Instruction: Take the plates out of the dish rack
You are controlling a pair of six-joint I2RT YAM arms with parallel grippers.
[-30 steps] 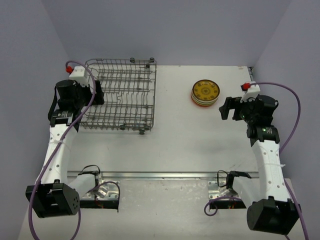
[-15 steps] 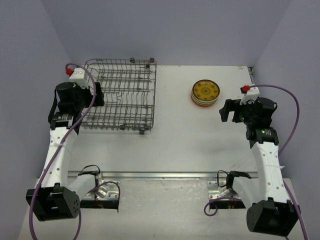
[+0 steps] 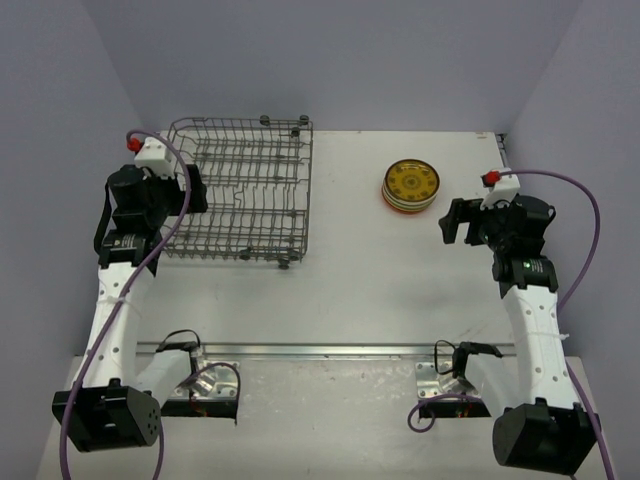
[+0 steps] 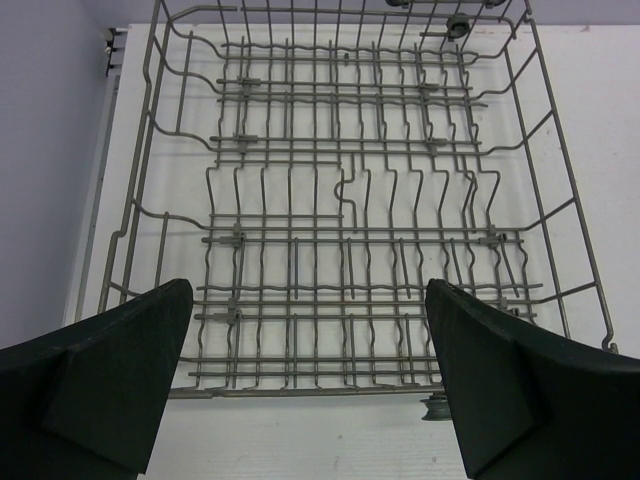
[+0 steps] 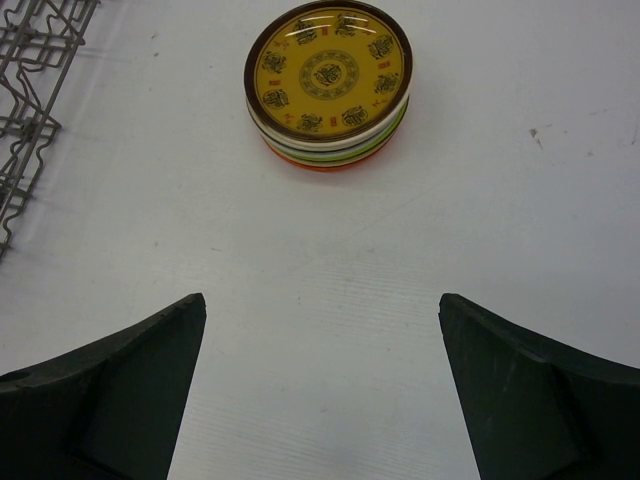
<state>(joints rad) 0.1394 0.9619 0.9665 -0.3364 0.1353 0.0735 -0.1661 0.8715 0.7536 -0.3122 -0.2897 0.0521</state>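
One plate stack (image 3: 410,186) outside rack (image 3: 240,200)

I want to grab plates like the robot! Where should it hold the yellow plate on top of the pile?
Probably by the brown rim of the yellow plate, at the edge nearest the open right pincer, coming in low from that side. It lies flat, face up on the other plates, so only its thin edge offers something to pinch.
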